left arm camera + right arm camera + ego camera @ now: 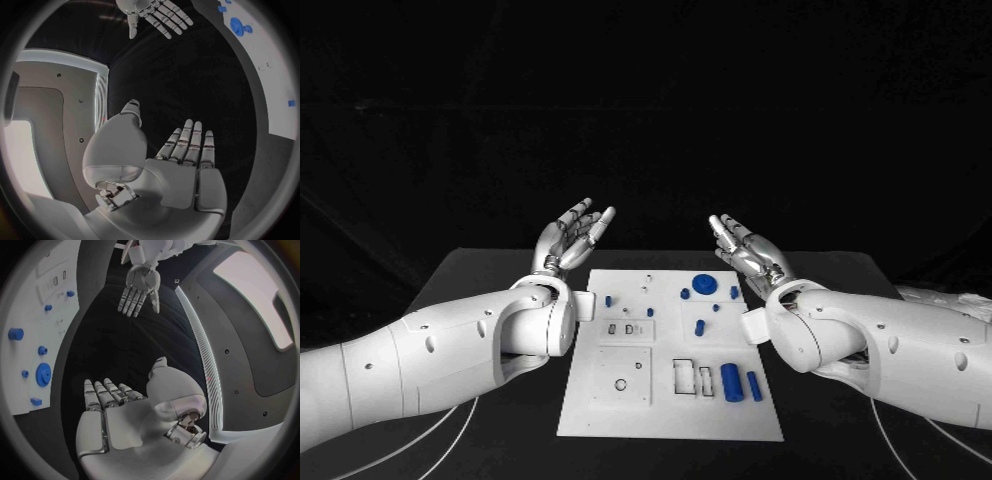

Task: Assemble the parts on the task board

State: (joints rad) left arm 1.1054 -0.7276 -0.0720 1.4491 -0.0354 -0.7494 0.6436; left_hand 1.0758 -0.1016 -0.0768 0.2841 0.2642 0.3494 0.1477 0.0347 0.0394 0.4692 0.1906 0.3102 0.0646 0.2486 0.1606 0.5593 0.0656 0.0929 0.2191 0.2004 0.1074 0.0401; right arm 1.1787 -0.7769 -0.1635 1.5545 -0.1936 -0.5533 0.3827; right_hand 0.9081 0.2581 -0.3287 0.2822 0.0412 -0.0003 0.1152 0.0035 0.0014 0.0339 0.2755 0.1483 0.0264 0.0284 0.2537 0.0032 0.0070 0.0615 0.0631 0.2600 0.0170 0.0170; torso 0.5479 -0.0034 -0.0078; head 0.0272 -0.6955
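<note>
Both raised off the table [488, 270], palms facing, fingers straight and apart, holding nothing: left hand [574, 235] beside the task board's [625, 415] far-left corner, right hand [747, 250] beside its far-right. Blue parts [731, 382] scattered mostly along the board's right half; shapes possibly gear and pegs.

Both silver hands, left hand [574, 232] and right hand [744, 245], are raised with fingers apart at the far corners of the flat white task board [625, 410]. The way down between them is free. Small blue parts [731, 381] obstruct mostly its right half.
</note>
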